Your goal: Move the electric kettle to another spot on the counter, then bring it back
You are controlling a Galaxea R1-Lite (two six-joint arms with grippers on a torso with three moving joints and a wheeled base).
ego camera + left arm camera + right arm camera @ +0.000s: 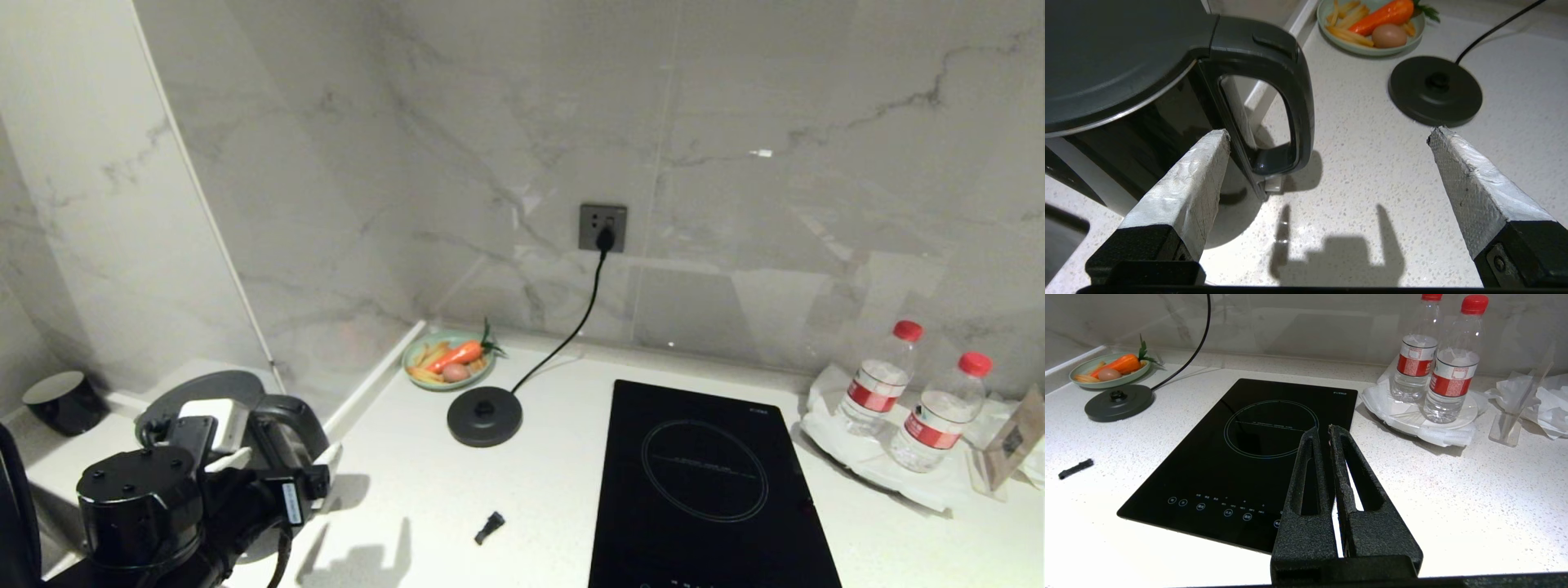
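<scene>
The glossy black electric kettle (1126, 61) stands on the white speckled counter (1372, 175) at the left, off its base disc. In the head view only its grey lid (208, 388) and loop handle (298, 425) show behind my left arm. My left gripper (1329, 136) hangs open and wide beside the kettle. One taped finger (1196, 175) is in front of the kettle's body, and the handle (1300, 102) shows in the gap next to it, not gripped. My right gripper (1323, 430) is shut and empty, parked over the hob's front edge.
The round black corded base disc (484, 416) sits mid-counter, with a plate of food (449, 359) behind it. A black induction hob (702, 482) lies to the right, and two water bottles (882, 376) stand on a tray beyond it. A small black cup (64, 400) stands far left. A small black piece (490, 527) lies loose.
</scene>
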